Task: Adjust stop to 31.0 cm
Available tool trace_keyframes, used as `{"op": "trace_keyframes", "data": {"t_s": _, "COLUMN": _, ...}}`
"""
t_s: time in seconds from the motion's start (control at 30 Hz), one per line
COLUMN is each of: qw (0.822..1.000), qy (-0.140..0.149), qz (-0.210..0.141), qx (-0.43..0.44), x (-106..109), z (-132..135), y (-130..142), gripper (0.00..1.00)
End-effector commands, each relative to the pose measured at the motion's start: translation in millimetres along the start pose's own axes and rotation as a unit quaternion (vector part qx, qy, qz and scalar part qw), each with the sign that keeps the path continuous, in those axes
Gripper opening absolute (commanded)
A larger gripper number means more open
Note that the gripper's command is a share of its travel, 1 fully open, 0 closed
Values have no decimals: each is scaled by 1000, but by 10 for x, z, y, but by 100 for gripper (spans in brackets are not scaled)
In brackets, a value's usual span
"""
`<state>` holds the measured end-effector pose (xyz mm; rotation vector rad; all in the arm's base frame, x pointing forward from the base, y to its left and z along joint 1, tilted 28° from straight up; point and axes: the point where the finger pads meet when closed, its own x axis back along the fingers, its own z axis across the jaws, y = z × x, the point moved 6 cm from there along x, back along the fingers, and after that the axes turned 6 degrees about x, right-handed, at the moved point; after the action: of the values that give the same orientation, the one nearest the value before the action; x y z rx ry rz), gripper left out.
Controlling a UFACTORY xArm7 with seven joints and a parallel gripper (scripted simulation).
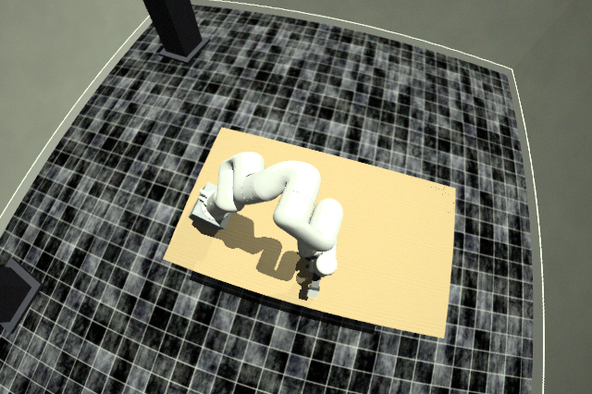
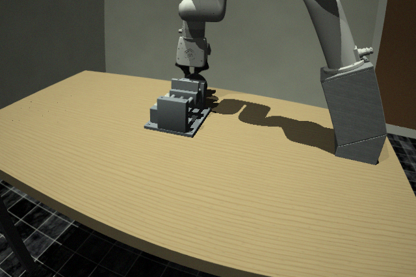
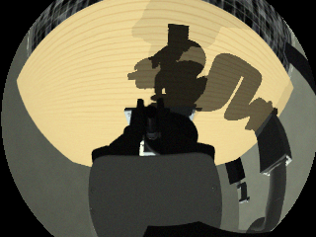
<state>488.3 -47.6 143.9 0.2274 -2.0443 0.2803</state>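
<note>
Exterior view: my gripper (image 2: 192, 73) is pinched nearly closed on the small dark round handwheel (image 2: 198, 77) at the back end of the grey metal stop fixture (image 2: 174, 112), mid-desk (image 2: 101, 166) toward its far edge. It looks rigid, probably smooth; gripping the rim suits turning.
</note>
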Motion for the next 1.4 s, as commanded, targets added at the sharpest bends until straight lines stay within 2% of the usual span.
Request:
{"op": "trace_keyframes", "data": {"t_s": 0.0, "qw": 1000, "qy": 3, "qz": 1, "qx": -1, "x": 82, "z": 23, "y": -2, "gripper": 6}}
{"op": "trace_keyframes", "data": {"t_s": 0.37, "qw": 1000, "qy": 3, "qz": 1, "qx": -1, "x": 196, "z": 131, "y": 10, "gripper": 6}}
{"op": "trace_keyframes", "data": {"t_s": 0.57, "qw": 1000, "qy": 3, "qz": 1, "qx": -1, "x": 234, "z": 273, "y": 25, "gripper": 6}}
{"op": "trace_keyframes", "data": {"t_s": 0.87, "qw": 1000, "qy": 3, "qz": 1, "qx": -1, "x": 166, "z": 454, "y": 44, "gripper": 6}}
{"op": "trace_keyframes", "data": {"t_s": 1.37, "qw": 1000, "qy": 3, "qz": 1, "qx": -1, "x": -5, "z": 548, "y": 54, "gripper": 6}}
